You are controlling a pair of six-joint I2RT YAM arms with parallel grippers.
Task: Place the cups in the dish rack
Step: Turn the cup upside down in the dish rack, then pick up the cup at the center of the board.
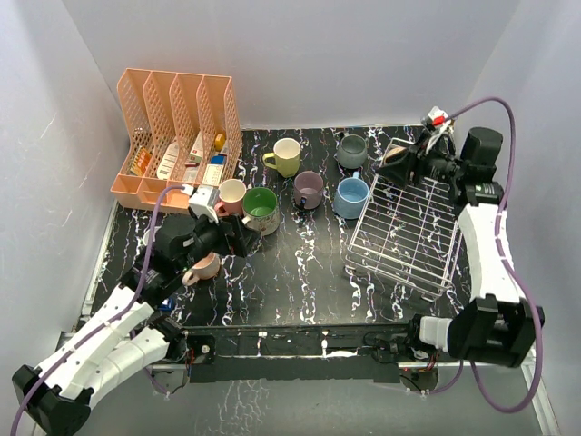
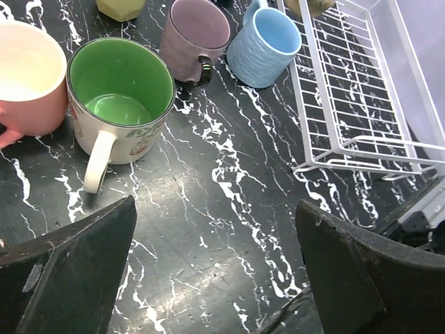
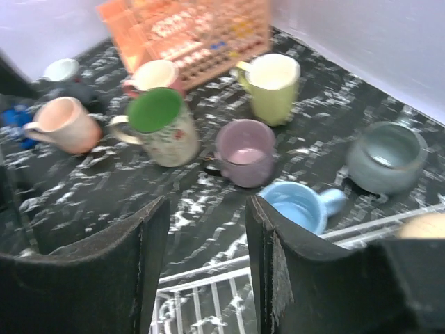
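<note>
In dish rack point(image 1: 399, 238), tan cup point(image 1: 396, 164), beside right tool point(image 3: 207, 223)

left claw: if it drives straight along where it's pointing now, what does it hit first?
Most likely the mauve or light blue mug: the open left claw points only slightly down, across the table towards them.

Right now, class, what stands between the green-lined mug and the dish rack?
The mauve mug and the light blue mug, side by side, between green-lined mug and dish rack; clearest in the top view.
</note>
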